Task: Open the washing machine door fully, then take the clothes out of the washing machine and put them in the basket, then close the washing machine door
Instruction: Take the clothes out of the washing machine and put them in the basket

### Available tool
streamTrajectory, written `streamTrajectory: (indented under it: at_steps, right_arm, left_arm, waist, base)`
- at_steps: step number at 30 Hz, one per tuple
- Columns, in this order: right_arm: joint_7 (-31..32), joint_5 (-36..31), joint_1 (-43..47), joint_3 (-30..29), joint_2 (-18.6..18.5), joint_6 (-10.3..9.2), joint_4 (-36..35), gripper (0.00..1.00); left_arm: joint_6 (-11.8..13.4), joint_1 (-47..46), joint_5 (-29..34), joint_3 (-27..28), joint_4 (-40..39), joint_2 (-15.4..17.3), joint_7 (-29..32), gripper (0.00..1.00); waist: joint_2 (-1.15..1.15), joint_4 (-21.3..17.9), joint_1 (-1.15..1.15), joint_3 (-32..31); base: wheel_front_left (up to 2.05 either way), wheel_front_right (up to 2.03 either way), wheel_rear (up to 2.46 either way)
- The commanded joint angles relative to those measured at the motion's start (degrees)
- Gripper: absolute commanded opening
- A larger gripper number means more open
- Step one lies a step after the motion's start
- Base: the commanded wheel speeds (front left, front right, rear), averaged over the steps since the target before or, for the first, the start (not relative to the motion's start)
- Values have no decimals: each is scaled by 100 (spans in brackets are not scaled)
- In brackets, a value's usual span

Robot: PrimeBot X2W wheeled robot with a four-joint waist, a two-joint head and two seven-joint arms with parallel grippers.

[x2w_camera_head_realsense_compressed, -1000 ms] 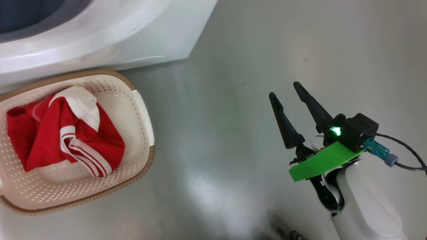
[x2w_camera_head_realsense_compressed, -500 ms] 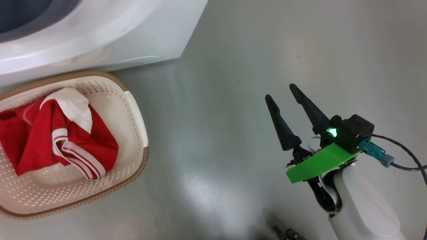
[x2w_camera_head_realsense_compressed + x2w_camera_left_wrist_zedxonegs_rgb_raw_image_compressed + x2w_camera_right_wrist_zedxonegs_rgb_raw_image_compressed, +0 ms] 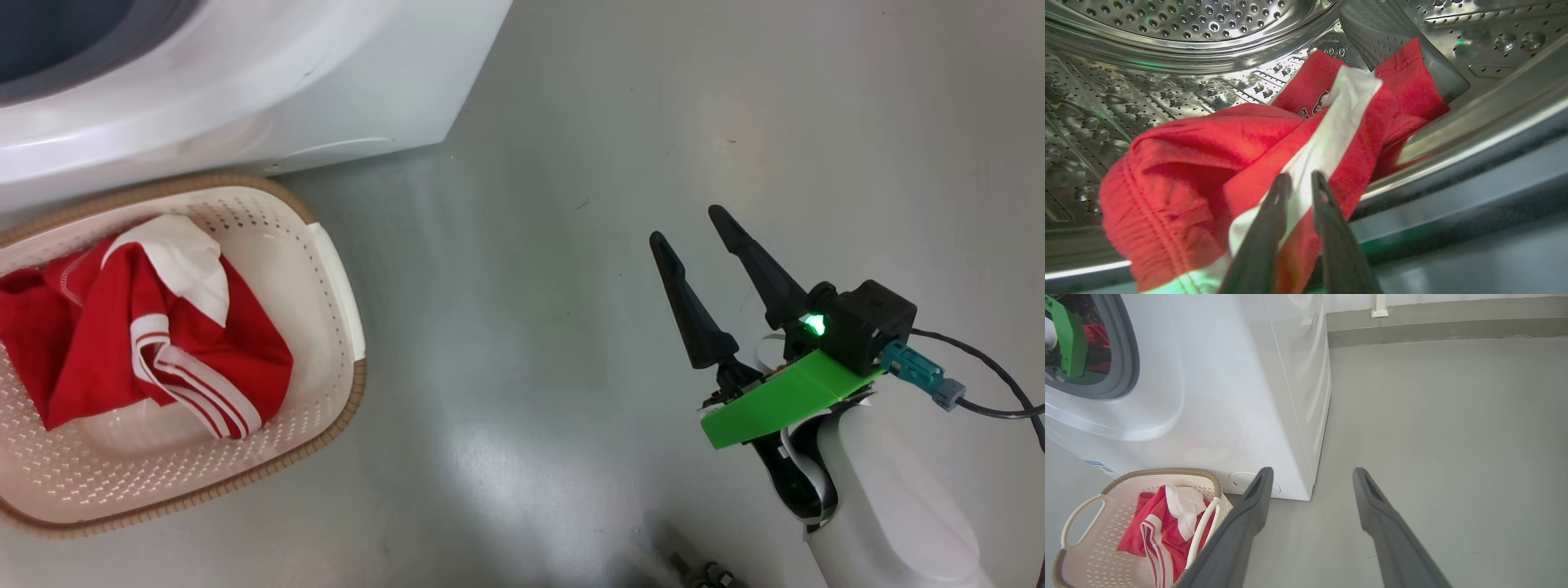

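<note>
Taking clothes (image 3: pixel 1180 163) from the drum (image 3: pixel 1167 24) is the step now: left tool (image 3: pixel 1299 175) sits narrow at their white stripe, grip not clear, right tool (image 3: pixel 689 224) spread and empty; next needs a firm pinch, then the basket (image 3: pixel 355 392).

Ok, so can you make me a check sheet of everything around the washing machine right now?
Surface: shiny grey floor.
Job's things: washing machine, mouth open; a red, white-striped drum garment lies in its steel drum; a red-and-white basket garment lies in the basket, on the floor just in front of the machine.
Clutter: nothing seen.
Grippers: left gripper inside the drum, fingers closing at the drum garment's white stripe; right gripper open, holding nothing, over the floor.
Cables: black cable runs off the right wrist.
Surroundings: grey skirting along the wall behind.
</note>
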Motion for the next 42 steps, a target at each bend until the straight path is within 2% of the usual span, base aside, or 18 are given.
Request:
streamTrajectory:
  at_steps: [1,2,9,15,29,36,42]
  right_arm:
    - [-68,20,112,72,-18,9,-118,100]
    - [-68,18,116,70,-21,9,-118,100]
    - [-68,1,142,42,-40,9,-120,100]
    - [-68,-18,144,10,-58,9,-122,100]
    - [-68,-74,283,-122,-171,9,-116,100]
    - [-68,-65,379,-181,-259,9,-114,100]
    - [-68,-75,470,-267,-323,9,-123,100]
  left_arm:
    - [66,-21,-46,13,-105,225,6,8]
    - [70,-20,-57,6,-105,218,5,0]
    - [109,13,-181,-11,-139,121,-89,0]
    - [144,87,-442,107,-253,-93,-334,0]
    - [161,729,-1393,703,-568,-567,-1584,0]
    - [-116,1163,-1896,1064,-750,-467,-1964,0]
    - [-242,1517,-2208,1337,-1325,-478,-2001,0]
  waist:
    - [0,4,0,-8]
    - [0,7,0,-14]
    - [0,48,0,-54]
    - [0,130,0,-102]
    - [0,502,0,-461]
    - [0,629,0,-699]
    - [0,738,0,-813]
  base:
    - [0,0,0]
    - [0,0,0]
    - [0,0,0]
    - [0,0,0]
    - [0,0,0]
    - [0,0,0]
    - [0,0,0]
